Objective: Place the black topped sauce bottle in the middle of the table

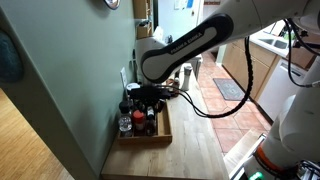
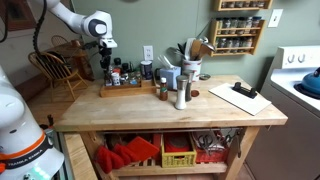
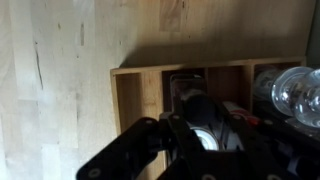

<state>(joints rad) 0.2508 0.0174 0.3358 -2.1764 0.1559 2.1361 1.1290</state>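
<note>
A dark sauce bottle with a black top [image 3: 200,112] stands in the small wooden tray [image 3: 128,92] at the wall end of the pale wooden table [image 2: 215,108]. My gripper [image 3: 200,140] is down over the tray with its dark fingers close on either side of this bottle. The view is too dark to tell whether they press on it. In both exterior views the gripper [image 1: 148,97] [image 2: 104,52] hangs at the bottle tops over the tray [image 1: 163,133] [image 2: 108,92]. The bottle itself is hard to pick out among the others there.
Several other bottles fill the tray, including a clear one [image 3: 296,95]. The green wall [image 1: 70,80] is right beside the tray. A utensil holder [image 2: 190,68], shakers [image 2: 162,90] and a clipboard [image 2: 240,97] stand further along the table.
</note>
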